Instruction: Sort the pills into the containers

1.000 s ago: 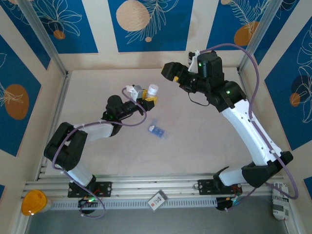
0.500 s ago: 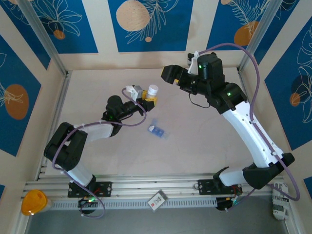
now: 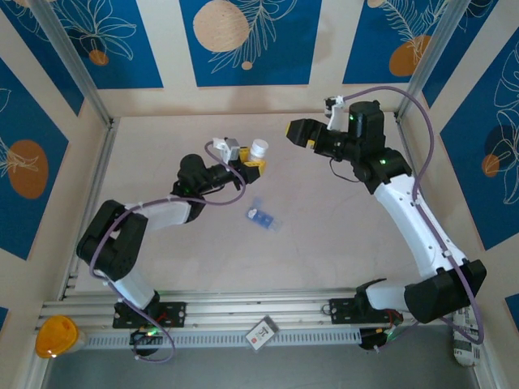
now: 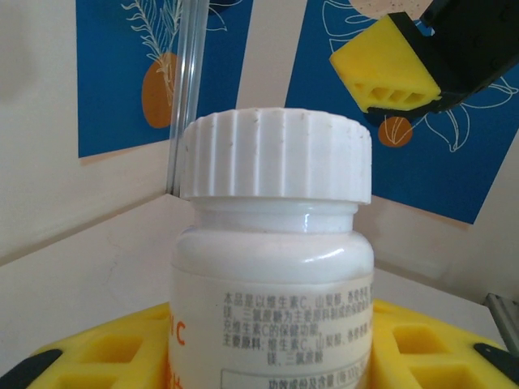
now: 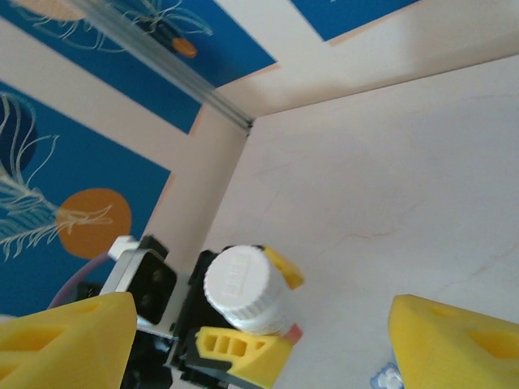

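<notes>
Near the back of the table [image 3: 340,243], the left gripper [image 3: 250,165] has its jaws partly closed around the bottle [image 3: 257,151]. The right gripper [image 3: 293,130] has swung back a touch, jaws wide and empty. With its lids open, the blue pill box [image 3: 261,217] waits mid-table.

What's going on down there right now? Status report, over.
Left gripper: jaws shut on white-capped bottle. Right gripper: jaws open, empty, poised near it. Blue pill box lies apart, untouched.
</notes>
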